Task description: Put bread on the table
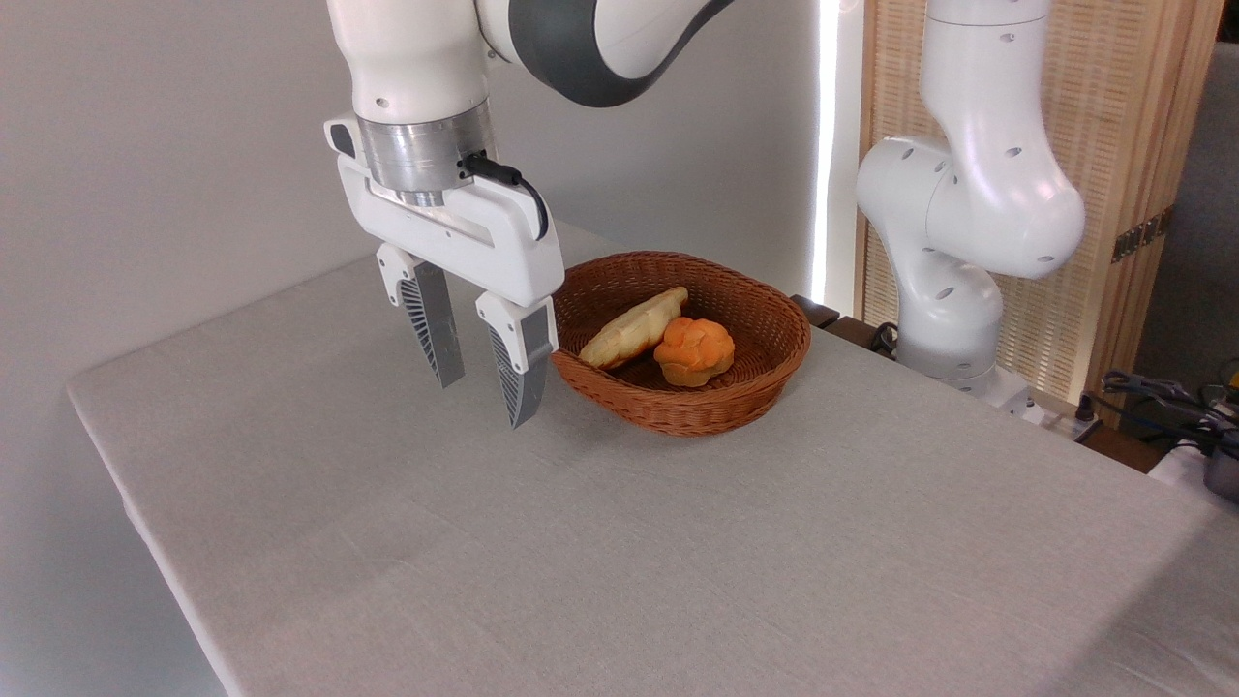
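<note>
On my screen the tabletop (pixel 600 542) is a broad slab under light grey-beige cloth, with a plain pale wall behind it and a slatted wooden screen (pixel 1113 194) off past the basket's far side. The basket (pixel 736 402), brown wicker and oval, is my landmark. The arm (pixel 968 213) rises from its base beyond the basket, bends overhead and comes down just left of the basket's near rim, wrist vertical. The gripper (pixel 484 382) hangs above the cloth with its fingers (pixel 518 373) pointing down and parted all the way, nothing between them (one finger overlaps the basket's left rim from my angle). The bread (pixel 634 329) lies inside the basket, slanted against its left wall, touching the round orange bun (pixel 694 350) beside it. Some cables (pixel 1162 397) trail well right of the basket.
</note>
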Action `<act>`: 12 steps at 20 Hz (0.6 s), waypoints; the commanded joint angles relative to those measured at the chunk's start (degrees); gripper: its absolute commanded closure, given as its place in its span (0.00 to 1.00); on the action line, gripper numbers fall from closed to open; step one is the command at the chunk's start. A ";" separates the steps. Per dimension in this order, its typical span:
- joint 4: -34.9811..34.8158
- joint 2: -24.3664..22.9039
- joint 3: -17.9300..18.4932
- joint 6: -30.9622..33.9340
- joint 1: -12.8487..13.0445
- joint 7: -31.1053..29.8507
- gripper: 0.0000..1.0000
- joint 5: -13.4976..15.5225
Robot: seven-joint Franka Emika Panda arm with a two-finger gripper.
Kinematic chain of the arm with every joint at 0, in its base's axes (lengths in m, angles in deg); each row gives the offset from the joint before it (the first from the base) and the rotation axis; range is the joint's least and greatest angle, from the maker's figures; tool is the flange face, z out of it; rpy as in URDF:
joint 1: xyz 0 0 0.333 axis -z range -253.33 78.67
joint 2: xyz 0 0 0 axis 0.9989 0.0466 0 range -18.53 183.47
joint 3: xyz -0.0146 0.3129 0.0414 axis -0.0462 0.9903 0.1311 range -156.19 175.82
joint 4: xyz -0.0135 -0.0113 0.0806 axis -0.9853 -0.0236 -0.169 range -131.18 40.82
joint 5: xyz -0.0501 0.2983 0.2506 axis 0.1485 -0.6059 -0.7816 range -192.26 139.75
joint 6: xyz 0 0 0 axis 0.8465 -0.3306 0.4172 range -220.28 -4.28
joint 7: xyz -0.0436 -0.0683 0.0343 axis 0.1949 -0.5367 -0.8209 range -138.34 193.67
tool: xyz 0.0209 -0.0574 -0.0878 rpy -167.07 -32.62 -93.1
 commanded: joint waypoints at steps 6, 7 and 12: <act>1.02 0.35 1.73 -1.48 0.05 0.88 0.00 -0.57; 1.02 0.26 1.74 -1.48 0.05 0.88 0.00 -0.57; 0.93 0.17 1.82 -1.48 0.05 0.80 0.00 -0.57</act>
